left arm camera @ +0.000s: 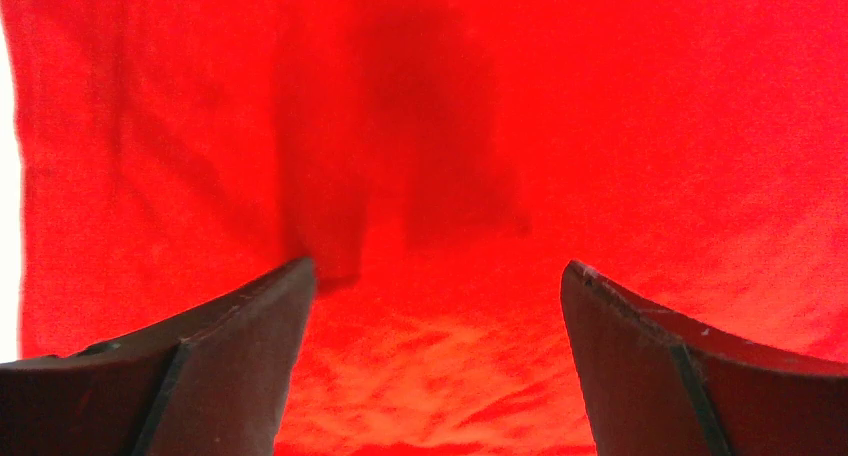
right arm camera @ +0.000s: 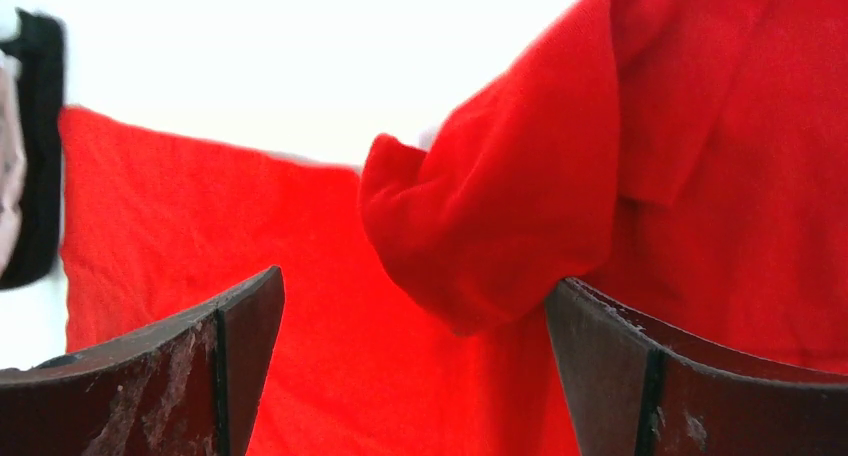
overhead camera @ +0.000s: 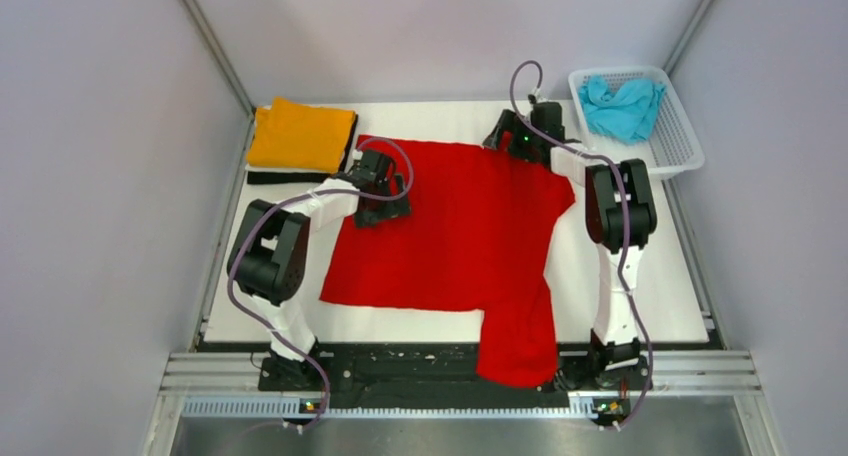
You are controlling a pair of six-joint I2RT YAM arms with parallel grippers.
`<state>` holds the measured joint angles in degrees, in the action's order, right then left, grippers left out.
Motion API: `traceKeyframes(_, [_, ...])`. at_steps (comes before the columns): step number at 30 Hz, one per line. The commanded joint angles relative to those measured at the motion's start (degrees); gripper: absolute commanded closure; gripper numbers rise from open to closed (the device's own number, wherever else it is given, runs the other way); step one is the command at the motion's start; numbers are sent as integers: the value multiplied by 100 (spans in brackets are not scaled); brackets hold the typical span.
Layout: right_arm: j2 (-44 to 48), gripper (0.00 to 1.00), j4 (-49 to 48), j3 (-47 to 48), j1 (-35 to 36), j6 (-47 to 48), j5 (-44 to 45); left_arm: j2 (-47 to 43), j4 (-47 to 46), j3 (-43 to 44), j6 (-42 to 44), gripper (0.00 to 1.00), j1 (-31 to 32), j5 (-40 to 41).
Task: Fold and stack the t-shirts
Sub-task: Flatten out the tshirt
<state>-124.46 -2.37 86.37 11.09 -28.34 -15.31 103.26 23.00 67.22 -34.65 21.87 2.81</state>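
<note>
A bright red t-shirt [overhead camera: 460, 236] lies spread on the white table, one part hanging over the near edge [overhead camera: 515, 351]. My left gripper [overhead camera: 388, 204] is over the shirt's left side. In the left wrist view it is open [left arm camera: 435, 306], with only red cloth [left arm camera: 450, 126] below it. My right gripper [overhead camera: 508, 141] is at the shirt's far right corner. It is open [right arm camera: 415, 296], with a rolled fold of red cloth [right arm camera: 480, 216] between its fingers. A folded orange t-shirt [overhead camera: 300, 134] lies on a black one [overhead camera: 290, 177] at the far left. A turquoise t-shirt [overhead camera: 622, 106] lies crumpled in the basket.
The white lattice basket [overhead camera: 688, 148] stands at the far right corner. Grey walls close in the table on the left, right and back. Bare white table [overhead camera: 630, 276] shows right of the red shirt and along its near left edge.
</note>
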Motion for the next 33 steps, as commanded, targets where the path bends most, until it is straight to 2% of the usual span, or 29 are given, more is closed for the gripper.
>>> traceKeyframes(1, [-436,1,-586,760,42,-72,-127,32,-302,-347,-120,1,-3,31])
traceKeyframes(5, [-906,1,-982,1615,93,58,1,48,-329,-520,-112,1,1,22])
traceKeyframes(9, [-1795,1,-1086,3072,164,87,217,64,-236,-551,-139,1,-1,88])
traceKeyframes(13, [-2851,1,-20,5397,164,385,523,-126,-92,-599,-144,1,0,206])
traceKeyframes(15, [-2871,1,705,5791,153,653,477,-270,-37,-618,-108,1,2,279])
traceKeyframes(17, [-2270,1,1016,5125,152,810,475,-423,-29,-631,-105,1,0,327])
traceKeyframes(23, [780,1,1102,1211,157,869,996,-819,-86,-581,-99,1,2,253])
traceKeyframes(28, [3280,1,1516,-1837,164,-71,1800,-1247,-174,-714,-72,1,26,186])
traceKeyframes(30, [4216,1,1958,-2730,171,-140,1907,-1353,-192,-810,-60,1,21,135])
traceKeyframes(33, [5459,4,3115,-3557,245,-200,2349,-1485,-378,-1054,-57,1,36,-32])
